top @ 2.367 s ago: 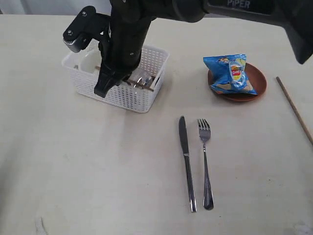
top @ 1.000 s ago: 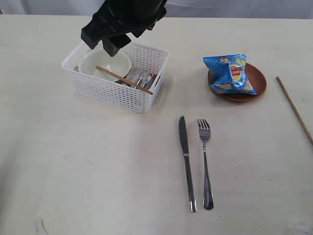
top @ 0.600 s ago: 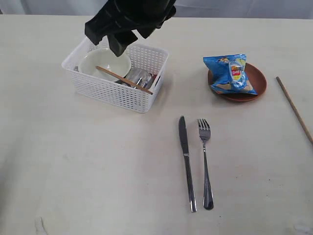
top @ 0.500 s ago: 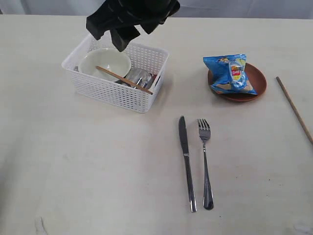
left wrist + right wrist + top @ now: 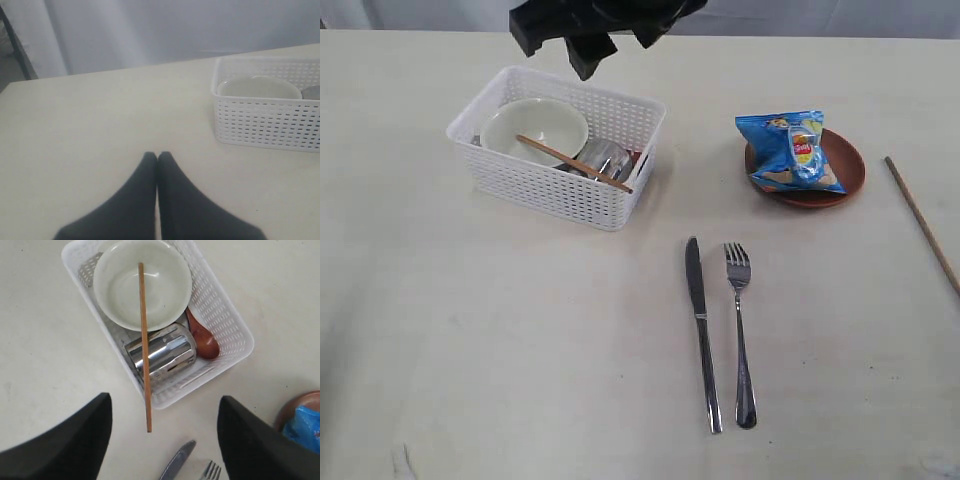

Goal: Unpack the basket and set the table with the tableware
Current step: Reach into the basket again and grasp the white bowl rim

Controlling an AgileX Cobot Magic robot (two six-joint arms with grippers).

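The white basket [image 5: 555, 195] stands on the table [image 5: 520, 330] at the back left. It holds a pale bowl [image 5: 142, 282], a steel cup [image 5: 160, 352], a brown wooden spoon [image 5: 202, 340] and one chopstick [image 5: 144, 347] lying across the bowl and over the rim. My right gripper [image 5: 164, 405] hangs open and empty high above the basket. A knife [image 5: 701, 335] and fork [image 5: 740, 335] lie side by side in front. The brown plate [image 5: 850, 170] sits at the back right. My left gripper [image 5: 157, 156] is shut, empty, well above the table and away from the basket [image 5: 270, 125].
A blue snack bag [image 5: 790, 150] lies on the plate. A second chopstick [image 5: 922, 225] rests slantwise near the right edge. The dark right arm [image 5: 590, 25] covers the top of the exterior view behind the basket.
My right gripper has risen out of the basket and drawn back toward the far edge, empty. The chopstick stays across the bowl. Nothing else moved.
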